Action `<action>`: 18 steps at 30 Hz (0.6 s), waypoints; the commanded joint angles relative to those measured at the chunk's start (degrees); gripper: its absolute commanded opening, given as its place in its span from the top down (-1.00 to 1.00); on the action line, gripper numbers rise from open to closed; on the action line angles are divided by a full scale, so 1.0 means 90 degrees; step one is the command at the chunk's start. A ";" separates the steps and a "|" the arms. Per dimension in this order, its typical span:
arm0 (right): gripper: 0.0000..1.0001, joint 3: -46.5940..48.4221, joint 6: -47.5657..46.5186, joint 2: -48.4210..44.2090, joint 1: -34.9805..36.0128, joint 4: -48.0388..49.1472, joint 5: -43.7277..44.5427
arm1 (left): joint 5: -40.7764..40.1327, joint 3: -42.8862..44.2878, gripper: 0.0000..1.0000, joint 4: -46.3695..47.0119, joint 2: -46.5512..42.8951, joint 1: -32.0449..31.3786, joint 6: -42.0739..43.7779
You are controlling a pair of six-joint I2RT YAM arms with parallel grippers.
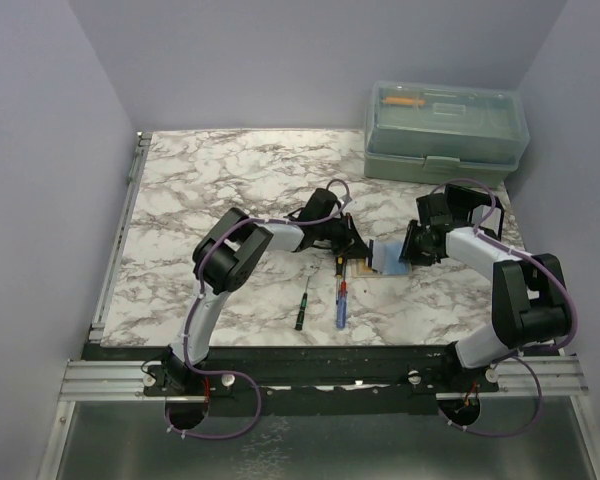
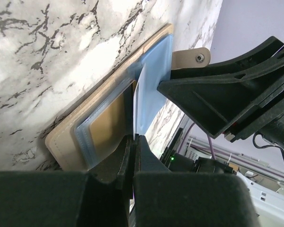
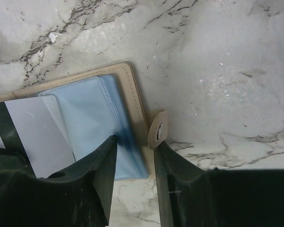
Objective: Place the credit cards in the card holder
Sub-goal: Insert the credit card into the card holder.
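**Card at the sleeves of the open holder**

The card holder (image 3: 134, 90) lies opened flat on the marble desk (image 1: 230, 170), near its middle and between the two arms. Its tan cover faces down and its pale blue plastic sleeves (image 3: 90, 109) face up. A small snap tab (image 3: 157, 130) sticks out from one edge of the cover.

The left hand (image 2: 134, 142) is closed tight on a credit card (image 2: 138, 101), pinching it by one edge. In the left wrist view the card stands nearly on edge, with its far end against the blue sleeves at the fold of the holder. How far it has gone into a pocket cannot be told. From the right wrist view the same card shows as a pale grey face with a dark stripe, lying over the sleeves.

The right hand (image 3: 135, 151) sits at the tab side of the holder with its fingers partly apart. One finger rests on the blue sleeves, and the other stands just outside the snap tab, so the cover's edge is between them. Whether they actually pinch the holder cannot be told.

Just nearer the arm bases, three screwdrivers lie side by side on the desk, one green-handled (image 1: 301, 310), one yellow and black, and one red and blue (image 1: 341, 305). A translucent green toolbox (image 1: 447, 130) stands at the far right corner, well apart from the holder.
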 commanded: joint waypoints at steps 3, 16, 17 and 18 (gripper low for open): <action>0.26 -0.0053 -0.0045 0.0265 0.0015 0.0151 -0.0075 | -0.0181 0.0169 1.00 0.0200 0.0152 -0.0074 -0.0171; 0.27 -0.0121 0.0313 0.0199 0.0012 0.0122 -0.0450 | -0.1100 -0.0564 1.00 0.1312 0.0040 -0.0388 -0.0726; 0.27 -0.0126 0.0341 0.0188 0.0014 0.0118 -0.0491 | -0.1207 -0.0615 1.00 0.1322 0.0003 -0.0412 -0.0709; 0.27 -0.0118 0.0369 0.0175 0.0014 0.0114 -0.0512 | -0.1294 -0.0658 1.00 0.1324 -0.0032 -0.0425 -0.0689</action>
